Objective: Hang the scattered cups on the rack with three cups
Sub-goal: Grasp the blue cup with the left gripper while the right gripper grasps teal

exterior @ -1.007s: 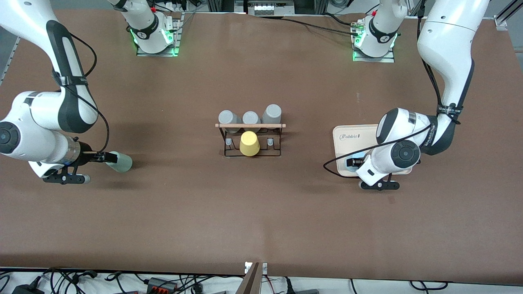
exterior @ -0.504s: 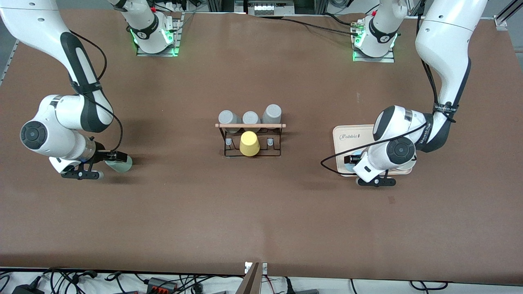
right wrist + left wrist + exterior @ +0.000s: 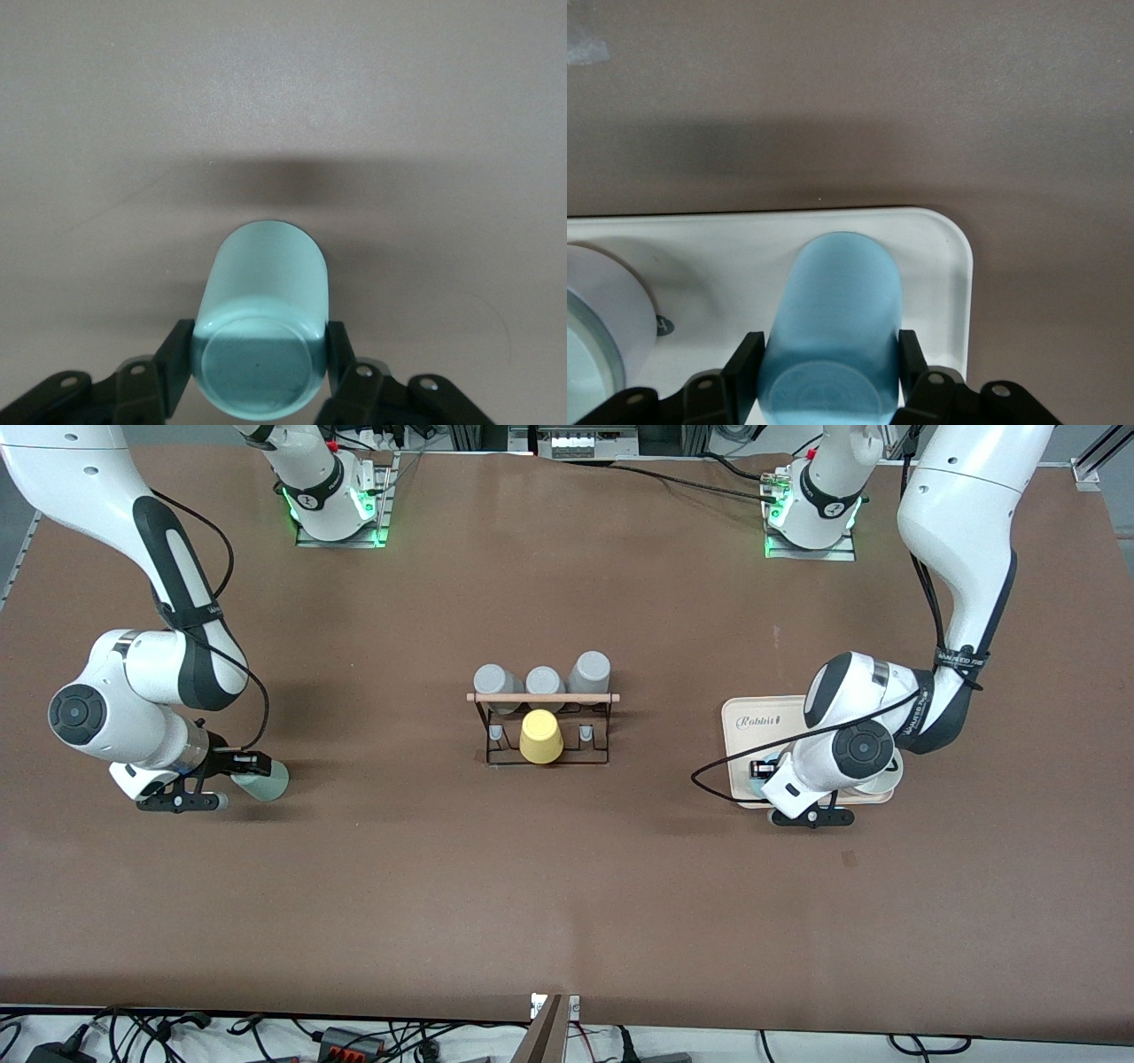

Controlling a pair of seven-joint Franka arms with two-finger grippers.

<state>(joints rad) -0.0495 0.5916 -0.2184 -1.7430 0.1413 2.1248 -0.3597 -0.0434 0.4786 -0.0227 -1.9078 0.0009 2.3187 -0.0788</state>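
Mint cup [image 3: 262,332] in right tool [image 3: 259,361], blue cup [image 3: 831,341] in left tool [image 3: 829,367] (over tray [image 3: 943,266]), rack [image 3: 542,726] between.

A yellow cup [image 3: 540,736] sits upside down near the middle of the brown table [image 3: 567,886], its wider rim toward the front camera. Just above it in the front view stand three grey cups [image 3: 542,683] in a row, side by side, farther from the camera. Toward the left arm's end of the table lies a cream rectangular tray [image 3: 753,722] with rounded corners and dark lettering printed on it.
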